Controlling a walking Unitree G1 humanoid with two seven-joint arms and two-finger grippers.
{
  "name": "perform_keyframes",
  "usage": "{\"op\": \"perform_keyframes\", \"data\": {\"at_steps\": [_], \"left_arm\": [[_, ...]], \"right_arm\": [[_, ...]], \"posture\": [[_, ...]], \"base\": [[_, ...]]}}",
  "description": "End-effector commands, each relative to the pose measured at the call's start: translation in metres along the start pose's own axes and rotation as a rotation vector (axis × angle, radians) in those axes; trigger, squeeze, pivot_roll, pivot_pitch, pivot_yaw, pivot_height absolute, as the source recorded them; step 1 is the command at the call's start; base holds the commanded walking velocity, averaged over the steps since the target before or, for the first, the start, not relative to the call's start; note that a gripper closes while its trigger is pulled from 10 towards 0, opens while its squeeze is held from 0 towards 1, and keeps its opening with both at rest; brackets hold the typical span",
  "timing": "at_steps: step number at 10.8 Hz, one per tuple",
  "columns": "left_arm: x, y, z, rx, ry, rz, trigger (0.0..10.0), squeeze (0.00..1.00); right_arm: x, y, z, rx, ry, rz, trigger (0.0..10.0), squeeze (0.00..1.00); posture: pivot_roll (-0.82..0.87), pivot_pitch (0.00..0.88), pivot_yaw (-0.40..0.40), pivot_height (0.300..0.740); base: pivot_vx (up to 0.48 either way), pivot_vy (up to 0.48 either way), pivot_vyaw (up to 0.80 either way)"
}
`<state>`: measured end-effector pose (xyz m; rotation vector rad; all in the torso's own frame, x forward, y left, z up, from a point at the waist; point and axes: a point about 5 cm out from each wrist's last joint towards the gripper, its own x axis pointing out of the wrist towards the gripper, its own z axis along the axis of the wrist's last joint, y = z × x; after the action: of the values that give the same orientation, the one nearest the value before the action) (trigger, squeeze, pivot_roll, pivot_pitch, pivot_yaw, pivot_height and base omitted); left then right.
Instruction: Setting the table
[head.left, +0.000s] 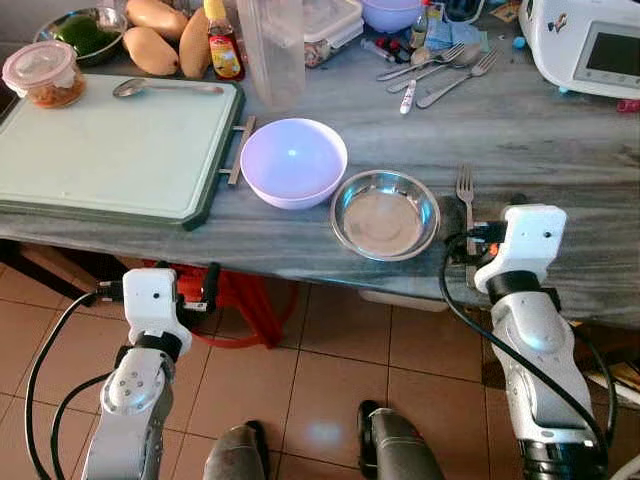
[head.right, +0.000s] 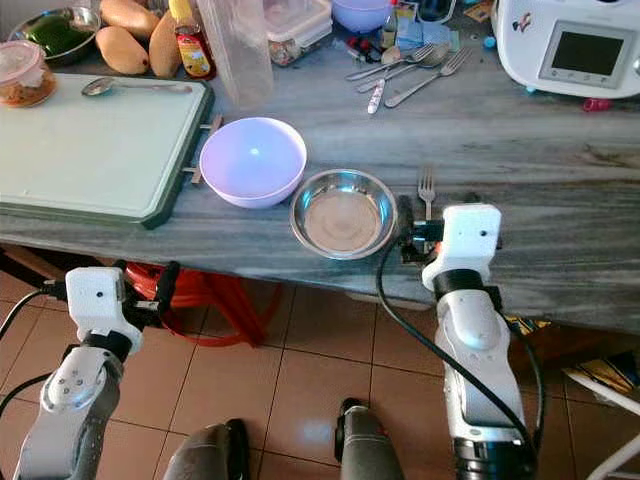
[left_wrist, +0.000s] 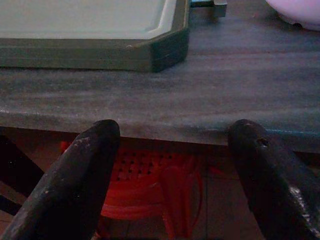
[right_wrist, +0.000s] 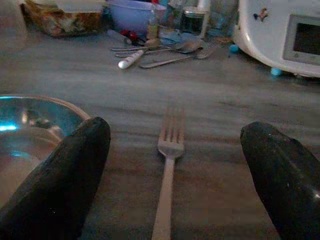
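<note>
Head views bright, evenly lit; glare spot in the lilac bowl; wrist views dim, perhaps slightly soft.

Silver arms, white wrist blocks, black cables, black-fingered right claw.

Lilac bowl, silver steel bowl, grey-streaked table, pale-green board.

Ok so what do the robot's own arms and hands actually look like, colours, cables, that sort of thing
Both arms are silver-grey metal with rounded joint housings, each ending in a boxy white wrist block. Thick black cables loop along the outside of the left arm and right arm. The right wrist block shows a small orange-red light. The left hand and right hand each have two long, rounded, matte black fingers with scuffed tips.
</note>
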<state>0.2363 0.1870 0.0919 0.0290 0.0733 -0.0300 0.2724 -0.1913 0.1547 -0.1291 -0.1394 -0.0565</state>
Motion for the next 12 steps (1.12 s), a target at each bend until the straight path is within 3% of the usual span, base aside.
{"op": "perform_keyframes", "data": {"at_steps": [1, 2, 3, 6, 8, 12], "left_arm": [[-0.002, 0.004, -0.006, -0.001, 0.031, 0.016, 10.0, 0.0], [-0.003, 0.004, -0.006, -0.001, 0.029, 0.015, 10.0, 0.0], [-0.003, 0.002, -0.007, -0.004, 0.032, 0.007, 10.0, 0.0], [-0.006, 0.003, -0.006, 0.005, 0.043, -0.007, 10.0, 0.0], [-0.014, 0.009, -0.005, 0.024, 0.061, -0.008, 10.0, 0.0], [-0.018, 0.011, -0.003, 0.03, 0.071, -0.007, 10.0, 0.0]], "right_arm": [[-0.005, -0.008, 0.002, -0.03, -0.009, -0.051, 10.0, 1.0], [-0.009, -0.022, 0.001, -0.095, -0.006, -0.139, 10.0, 0.98], [-0.008, -0.029, -0.002, -0.096, 0.016, -0.168, 10.0, 0.89], [0.013, -0.042, -0.002, -0.108, 0.069, -0.186, 10.0, 0.85], [0.028, -0.044, -0.013, -0.113, 0.192, -0.124, 10.0, 0.83], [0.032, -0.037, -0.017, -0.084, 0.241, -0.059, 10.0, 0.83]], "posture": [[-0.05, 0.202, 0.043, 0.74], [-0.05, 0.202, 0.047, 0.74], [-0.05, 0.204, 0.05, 0.74], [-0.04, 0.24, 0.066, 0.74], [-0.01, 0.275, 0.077, 0.74], [0.0, 0.29, 0.077, 0.74]], "base": [[0.0, 0.0, 0.0], [0.0, 0.0, 0.0], [0.0, 0.0, 0.0], [0.0, 0.0, 0.0], [0.0, 0.0, 0.0], [0.0, 0.0, 0.0]]}}
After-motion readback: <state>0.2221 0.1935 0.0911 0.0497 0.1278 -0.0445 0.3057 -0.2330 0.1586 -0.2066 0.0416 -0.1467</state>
